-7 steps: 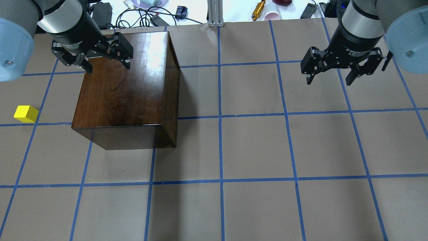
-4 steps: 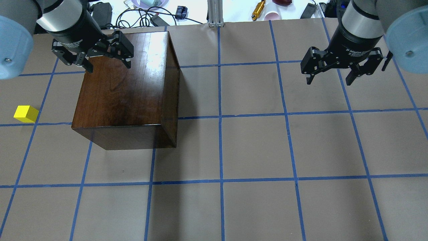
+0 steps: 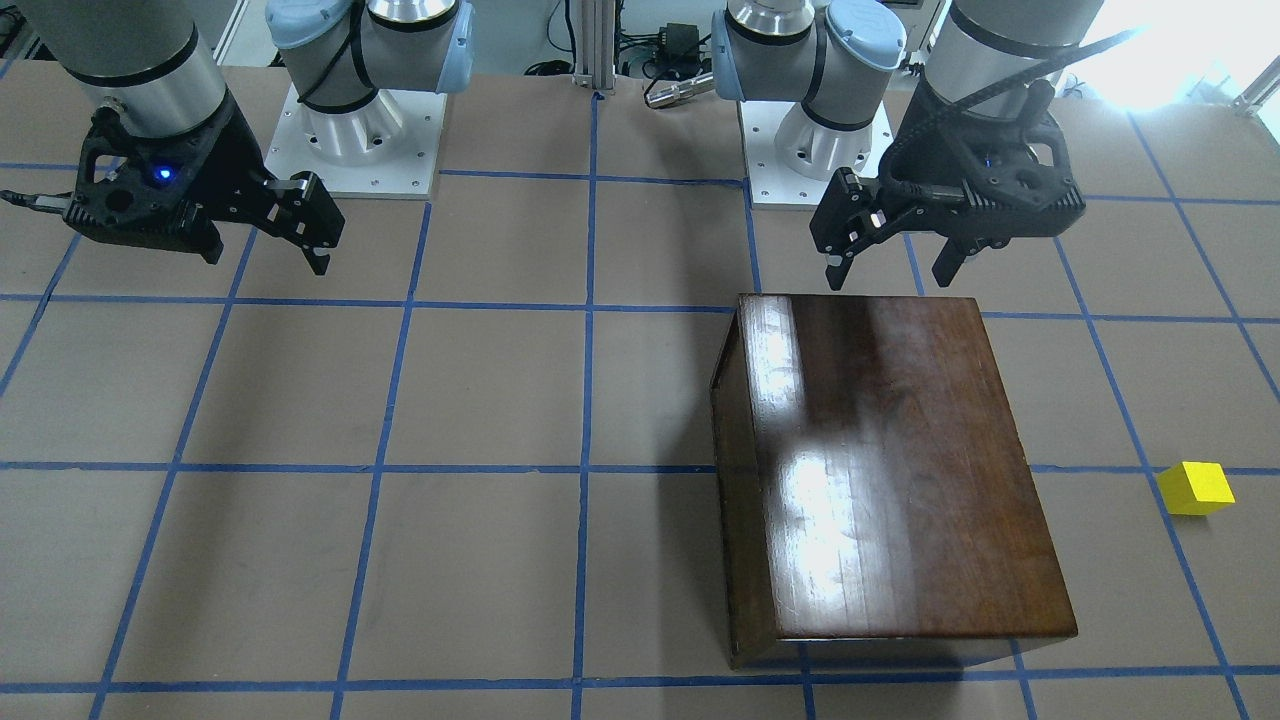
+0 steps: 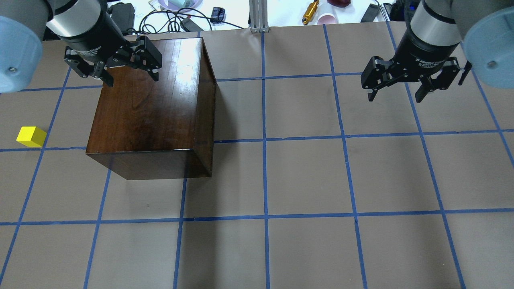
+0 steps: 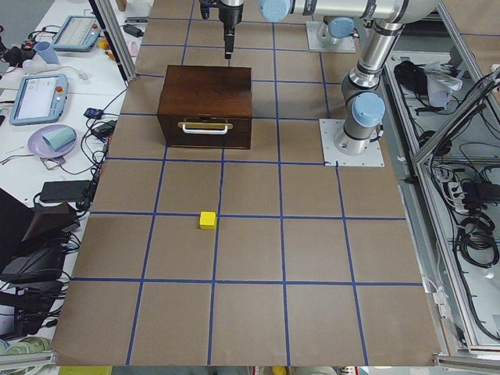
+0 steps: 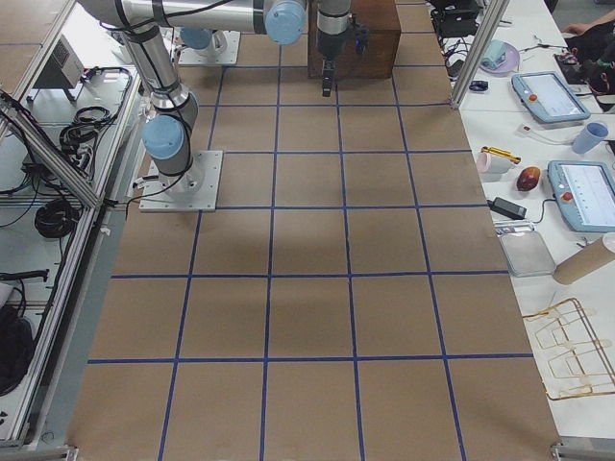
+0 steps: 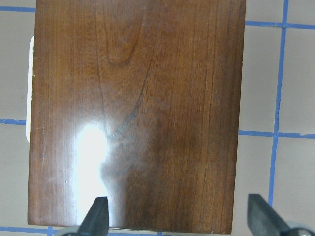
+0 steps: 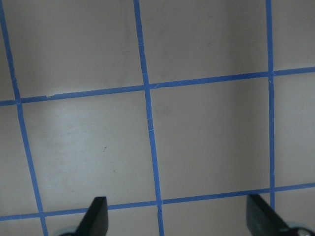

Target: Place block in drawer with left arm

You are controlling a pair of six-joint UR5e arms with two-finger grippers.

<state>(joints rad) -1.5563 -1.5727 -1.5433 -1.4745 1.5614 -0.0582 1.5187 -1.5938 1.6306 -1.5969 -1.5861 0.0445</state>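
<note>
We are hovering the empty, wide-spread black left gripper (image 4: 132,80) above the glossy dark-brown box (image 4: 148,112): its shut drawer (image 5: 205,133), facing the left-edge yellow cube (image 4: 31,136), likely needs opening first.

Bright, even overhead light w/ white glare patches on glossy wooden box (image 3: 830,480) top, soft shadows on worktop (image 4: 305,180), frames sharp.

Black fingertips (image 8: 97,216) of the right gripper (image 8: 178,219) are seen spread wide above a brown table (image 8: 211,142) gridded with blue tape (image 8: 147,113).
</note>
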